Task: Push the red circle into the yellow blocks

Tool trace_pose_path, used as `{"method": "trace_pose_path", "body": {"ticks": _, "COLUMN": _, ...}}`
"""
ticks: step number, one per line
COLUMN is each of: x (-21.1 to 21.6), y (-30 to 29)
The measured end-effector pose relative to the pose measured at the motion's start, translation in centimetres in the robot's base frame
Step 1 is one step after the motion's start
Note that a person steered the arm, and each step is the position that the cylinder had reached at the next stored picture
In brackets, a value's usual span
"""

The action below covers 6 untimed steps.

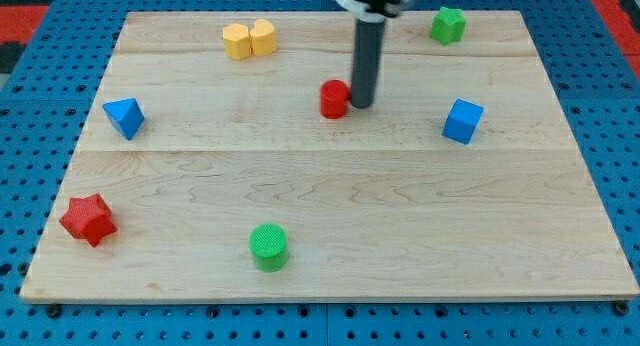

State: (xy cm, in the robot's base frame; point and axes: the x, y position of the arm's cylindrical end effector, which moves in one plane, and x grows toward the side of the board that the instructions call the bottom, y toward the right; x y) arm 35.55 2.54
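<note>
The red circle [334, 99] stands on the wooden board a little above the middle. My tip [361, 105] is right beside it, touching or nearly touching its right side. Two yellow blocks [249, 39] sit side by side near the view's top, up and to the left of the red circle. The rod rises from the tip to the view's top edge.
A blue triangle [124, 117] lies at the left, a red star [88, 219] at the bottom left, a green circle [268, 246] at the bottom middle, a blue cube [462, 121] at the right, a green star [448, 25] at the top right.
</note>
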Motion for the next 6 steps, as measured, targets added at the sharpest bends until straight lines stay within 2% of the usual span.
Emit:
{"method": "trace_pose_path", "body": {"ticks": 1, "x": 1.9, "y": -4.8}}
{"method": "trace_pose_path", "body": {"ticks": 2, "x": 4.8, "y": -2.8}}
{"method": "trace_pose_path", "body": {"ticks": 3, "x": 2.1, "y": -7.3}}
{"method": "trace_pose_path", "body": {"ticks": 4, "x": 1.4, "y": -9.8}}
{"method": "trace_pose_path", "body": {"ticks": 5, "x": -1.9, "y": -9.6}}
{"method": "trace_pose_path", "body": {"ticks": 6, "x": -1.1, "y": -9.5}}
